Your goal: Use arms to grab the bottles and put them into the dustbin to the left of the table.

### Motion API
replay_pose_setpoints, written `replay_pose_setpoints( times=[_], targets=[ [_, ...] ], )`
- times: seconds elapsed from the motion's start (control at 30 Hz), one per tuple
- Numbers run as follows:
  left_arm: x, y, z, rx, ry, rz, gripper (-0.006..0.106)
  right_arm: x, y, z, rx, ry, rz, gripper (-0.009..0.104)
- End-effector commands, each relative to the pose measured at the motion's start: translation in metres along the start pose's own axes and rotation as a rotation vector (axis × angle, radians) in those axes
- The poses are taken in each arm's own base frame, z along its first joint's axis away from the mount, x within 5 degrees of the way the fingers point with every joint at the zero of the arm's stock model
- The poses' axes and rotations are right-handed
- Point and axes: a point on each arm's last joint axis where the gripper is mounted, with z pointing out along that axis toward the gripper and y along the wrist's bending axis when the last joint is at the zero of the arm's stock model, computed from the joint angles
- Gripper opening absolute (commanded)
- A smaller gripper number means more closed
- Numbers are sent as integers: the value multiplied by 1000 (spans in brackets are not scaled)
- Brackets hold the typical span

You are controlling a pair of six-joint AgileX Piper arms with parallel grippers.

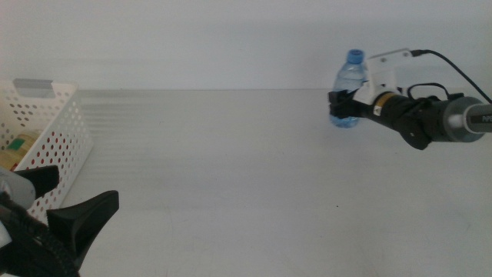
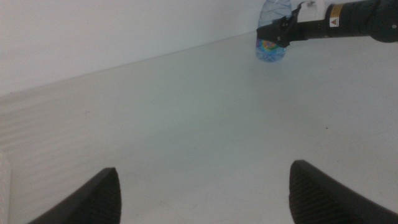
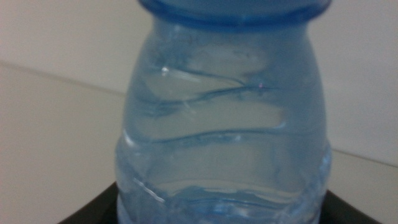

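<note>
**Right pincer at the water bottle, far right of the table**

A small clear water bottle with a blue cap stands upright near the far right edge of the plain white table. The right arm's black pincer sits around the bottle's middle, pinching it, with dark jaws at both sides in the wrist view. The left black pincer waits at the near left corner, jaws spread wide. Beside it, at the left edge, stands the white perforated plastic dustbin, already holding something yellow and green. To do this step well, the grip likely needs to stay firm and level before lifting, since thin plastic can slip or buckle.
</note>
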Motion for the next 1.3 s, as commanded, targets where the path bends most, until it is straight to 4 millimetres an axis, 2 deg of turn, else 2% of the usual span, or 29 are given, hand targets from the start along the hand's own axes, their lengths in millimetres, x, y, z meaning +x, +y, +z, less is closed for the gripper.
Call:
replay_pose_setpoints(
  times=[0.0,0.17,0.33,0.5,0.63,0.8,1.1,1.27],
  targets=[
    [-16,0,-3,-4,-97,-15,86,-68,26,-22,-90,-207,-76,0],
    [-16,0,-3,-4,-97,-15,86,-92,83,-38,-276,-231,-81,0],
    [-16,0,-3,-4,-97,-15,86,-99,147,-58,-490,-178,-171,0],
    [-16,0,-3,-4,-98,-15,86,-81,199,-78,-626,-104,-202,0],
    [-16,0,-3,-4,-98,-15,86,-65,224,-86,-675,-86,-240,0],
    [-16,0,-3,-4,-97,-15,86,-58,243,-93,-686,-157,-294,0],
    [-16,0,-3,-4,-97,-15,86,-52,241,-80,-618,-246,-146,0],
    [-16,0,-3,-4,-97,-15,86,-46,244,-77,-626,-239,-133,0]
  ],
)
